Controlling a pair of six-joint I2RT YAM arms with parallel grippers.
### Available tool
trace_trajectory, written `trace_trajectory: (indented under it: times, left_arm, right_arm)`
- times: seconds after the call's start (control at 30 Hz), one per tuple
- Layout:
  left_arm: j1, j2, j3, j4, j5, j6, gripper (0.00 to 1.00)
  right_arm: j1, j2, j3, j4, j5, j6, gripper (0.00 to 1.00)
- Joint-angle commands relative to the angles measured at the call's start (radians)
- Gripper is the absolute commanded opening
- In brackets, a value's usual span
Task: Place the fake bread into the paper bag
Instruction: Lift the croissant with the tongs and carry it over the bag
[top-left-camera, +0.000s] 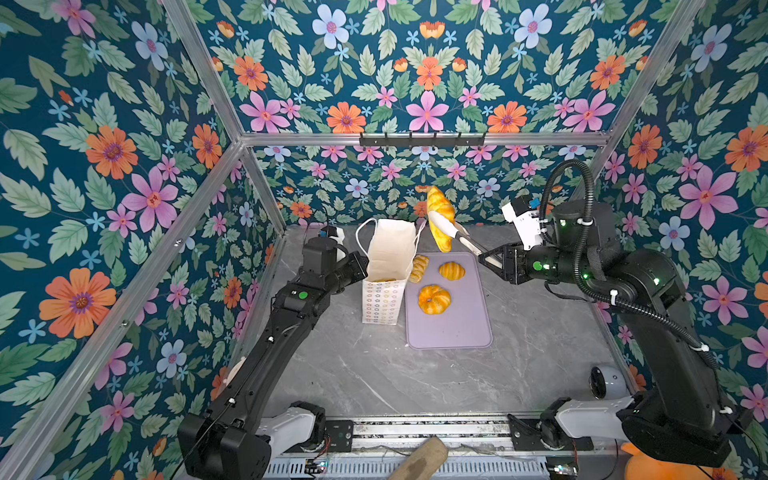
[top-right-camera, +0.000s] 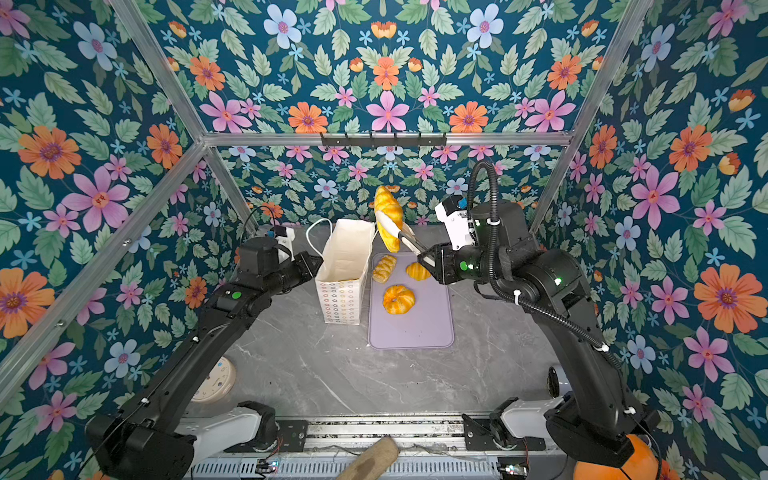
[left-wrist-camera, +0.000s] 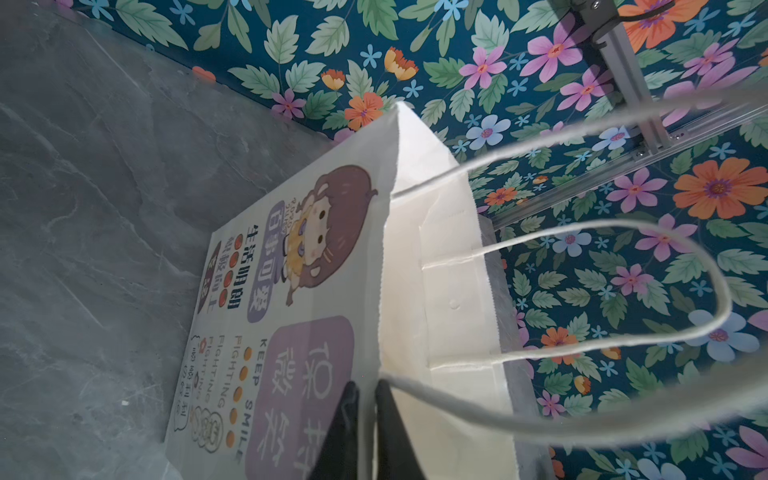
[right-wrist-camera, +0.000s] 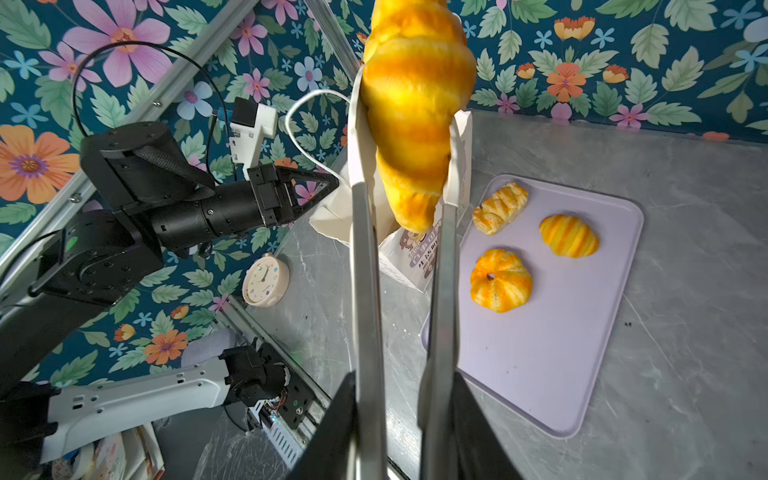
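My right gripper (top-left-camera: 484, 257) (right-wrist-camera: 403, 374) is shut on metal tongs (right-wrist-camera: 365, 270). The tongs pinch a glossy croissant of fake bread (top-left-camera: 440, 216) (top-right-camera: 388, 216) (right-wrist-camera: 415, 104), held in the air just right of the mouth of the paper bag (top-left-camera: 382, 303) (top-right-camera: 340, 299) (left-wrist-camera: 291, 291). The bag stands upright and open. My left gripper (top-left-camera: 365, 262) (left-wrist-camera: 368, 384) is shut on its left rim. A braided piece (top-left-camera: 419, 268) (right-wrist-camera: 500, 208), a segmented loaf (top-left-camera: 452, 271) (right-wrist-camera: 569, 235) and a ring bun (top-left-camera: 434, 299) (right-wrist-camera: 500, 280) lie on a lilac tray (top-left-camera: 457, 328) (right-wrist-camera: 561, 353).
A small round clock (top-right-camera: 214, 380) (right-wrist-camera: 266, 280) lies by the left wall. A grey round device (top-left-camera: 609, 382) sits at the right wall, an orange plush toy (top-left-camera: 656, 465) at the front right corner. A tan cylinder (top-left-camera: 419, 459) pokes in over the front rail.
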Motion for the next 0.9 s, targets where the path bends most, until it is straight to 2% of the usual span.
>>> trace_trajectory:
  times: [0.0,0.13,0.47,0.6,0.87]
  left_arm:
    - [0.001,0.003,0.022,-0.046,-0.04,0.03,0.24]
    - [0.001,0.011,0.048,-0.09,-0.071,0.052,0.3]
    - [0.002,0.038,0.141,-0.264,-0.248,0.188,0.45]
    - [0.0,0.05,0.14,-0.275,-0.253,0.224,0.45]
    - [0.001,0.052,0.116,-0.223,-0.229,0.223,0.43]
  right_arm:
    - [0.009,0.003,0.01,0.093,-0.043,0.05,0.32]
    - [0.042,0.011,0.012,0.14,-0.052,0.082,0.31]
    - [0.157,0.052,0.02,0.221,0.015,0.123,0.31]
    - [0.213,0.087,0.036,0.243,0.057,0.124,0.3]
    - [0.344,0.204,0.137,0.241,0.25,0.094,0.3]
